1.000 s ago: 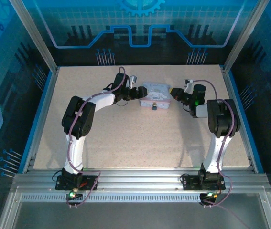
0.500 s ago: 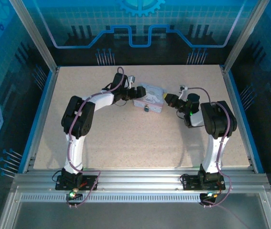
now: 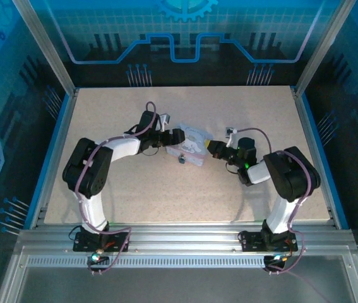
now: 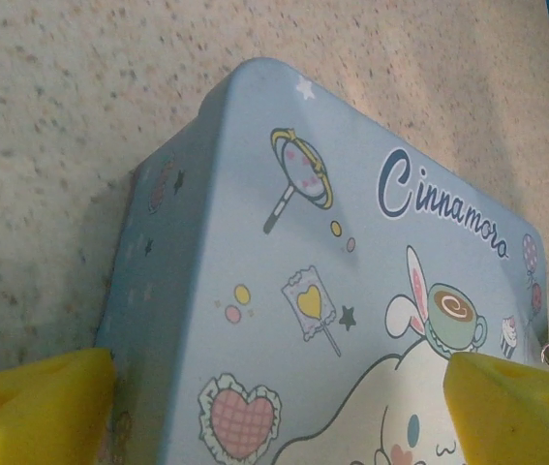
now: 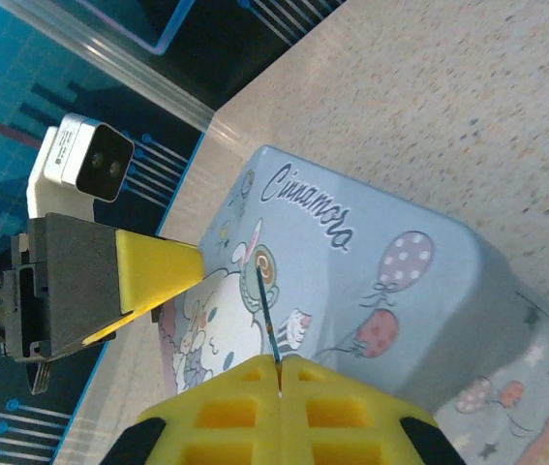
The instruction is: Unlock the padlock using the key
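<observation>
Padlock (image 3: 183, 160), the tiny dark squarish one, sits against the near wall of the pale blue cartoon-printed rectangular tin (image 3: 194, 140), midway across the speckled beige surface (image 3: 134, 189). From above it's too small for us to say how its shackle hangs.

Where's the danger? We see the thin dark metal key (image 5: 265, 308) poking out over the lid rather than at the lock, so by our reckoning it has to come down and round to the keyhole. A sliver like that could twist in the grip, or skid off the lock body if it arrives off-line. And if the tin shifts under a push, we'd expect the lock to go with it.

Now, left to right. The left end effector (image 4: 276, 405) is spread wide across the tin, one yellow foam pad (image 4: 32, 407) by the side wall and the other over the middle of the lid. We read that as an open grip, not a clamp on the box. On the other side, the right end effector (image 5: 281, 366) has its yellow pads pressed flat together, pinching the key by its base, blade pointing out toward the lid.
</observation>
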